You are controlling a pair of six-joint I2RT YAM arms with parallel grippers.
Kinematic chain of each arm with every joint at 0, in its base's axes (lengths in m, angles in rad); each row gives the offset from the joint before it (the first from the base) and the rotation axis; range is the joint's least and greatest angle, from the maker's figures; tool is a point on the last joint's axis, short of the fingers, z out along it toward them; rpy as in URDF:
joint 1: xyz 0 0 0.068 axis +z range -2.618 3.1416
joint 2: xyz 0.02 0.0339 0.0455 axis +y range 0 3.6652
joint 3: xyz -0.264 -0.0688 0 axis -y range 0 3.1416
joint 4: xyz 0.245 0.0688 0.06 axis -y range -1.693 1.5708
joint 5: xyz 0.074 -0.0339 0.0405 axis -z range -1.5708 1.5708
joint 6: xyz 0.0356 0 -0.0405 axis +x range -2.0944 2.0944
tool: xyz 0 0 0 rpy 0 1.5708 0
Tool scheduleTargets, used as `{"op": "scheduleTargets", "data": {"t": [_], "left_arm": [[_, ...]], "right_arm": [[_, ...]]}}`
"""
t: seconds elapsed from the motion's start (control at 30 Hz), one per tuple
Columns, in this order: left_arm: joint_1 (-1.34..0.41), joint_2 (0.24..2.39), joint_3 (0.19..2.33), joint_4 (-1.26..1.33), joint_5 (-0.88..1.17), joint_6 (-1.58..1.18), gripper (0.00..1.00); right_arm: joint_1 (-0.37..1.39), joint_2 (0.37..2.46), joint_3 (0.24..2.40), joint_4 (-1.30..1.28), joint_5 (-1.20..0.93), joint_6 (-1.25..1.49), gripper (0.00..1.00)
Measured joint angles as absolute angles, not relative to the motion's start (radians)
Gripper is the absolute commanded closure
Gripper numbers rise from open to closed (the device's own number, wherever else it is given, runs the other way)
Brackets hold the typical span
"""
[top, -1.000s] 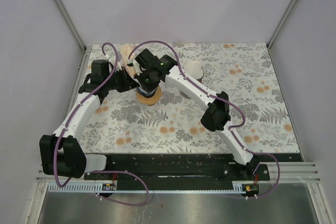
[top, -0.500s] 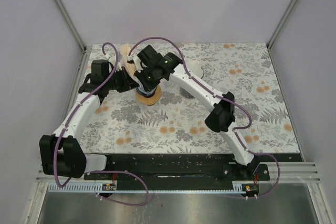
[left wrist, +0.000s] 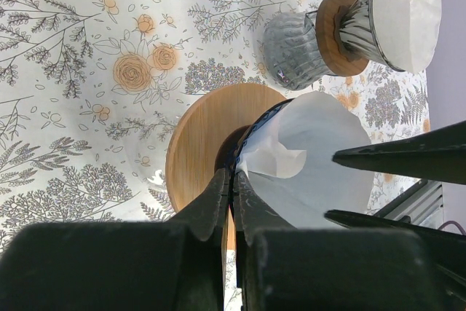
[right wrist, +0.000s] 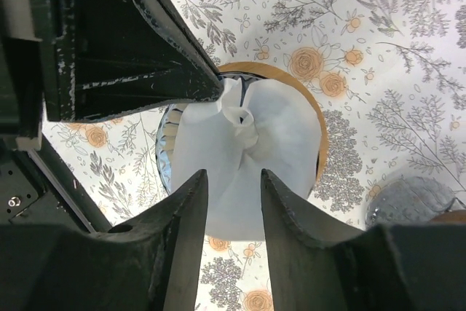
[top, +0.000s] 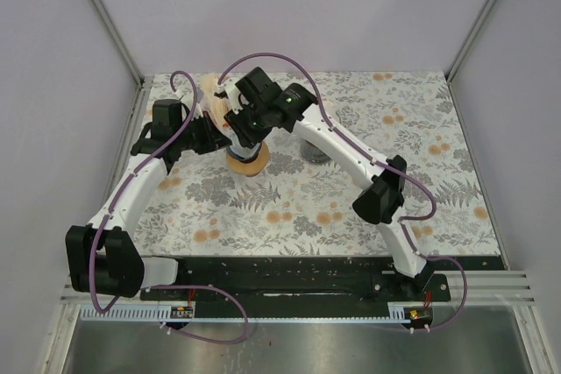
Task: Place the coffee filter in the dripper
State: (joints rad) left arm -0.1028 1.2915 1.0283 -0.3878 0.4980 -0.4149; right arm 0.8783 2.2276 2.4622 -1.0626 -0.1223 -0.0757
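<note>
1. Reaching in from the left, the left fingers (left wrist: 231,178) are pressed together with only a hairline between them. They are clamped on the left side of the rim of the dripper (left wrist: 256,123).
2. The dripper stands upright on its round wooden base (left wrist: 196,143) on the flowered table (top: 421,172), left of the middle.
3. The coffee filter (right wrist: 247,151) sits opened inside the dripper, its white cone filling the glass. A small crumpled fold at its edge lies right at the left fingertips. Whether they pinch that fold too cannot be told.
4. The right fingers (top: 240,131) hang over the dripper's mouth, partly spread and holding nothing. In the right wrist view the filter shows in the gap between them, and both tips look clear of the paper.
5. To the right, and a little farther away, a second dripper (left wrist: 342,27) with a wooden collar carries its own paper.
</note>
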Motion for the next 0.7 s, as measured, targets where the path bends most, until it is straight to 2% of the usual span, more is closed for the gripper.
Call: {"op": "scheduleTargets", "data": {"t": [0.13, 0.47, 0.7], "left_arm": [[-0.103, 1.291, 1.033, -0.397, 0.495, -0.413, 0.99], [-0.103, 1.291, 1.063, -0.446, 0.486, -0.399, 0.77], [-0.103, 1.291, 1.102, -0.474, 0.486, -0.389, 0.68]], "right_arm": [[0.878, 2.184, 2.432, -1.052, -0.106, -0.078, 0.51], [0.866, 2.083, 2.282, -0.966, 0.003, -0.078, 0.49], [0.857, 2.105, 2.246, -0.962, 0.043, -0.078, 0.49]]}}
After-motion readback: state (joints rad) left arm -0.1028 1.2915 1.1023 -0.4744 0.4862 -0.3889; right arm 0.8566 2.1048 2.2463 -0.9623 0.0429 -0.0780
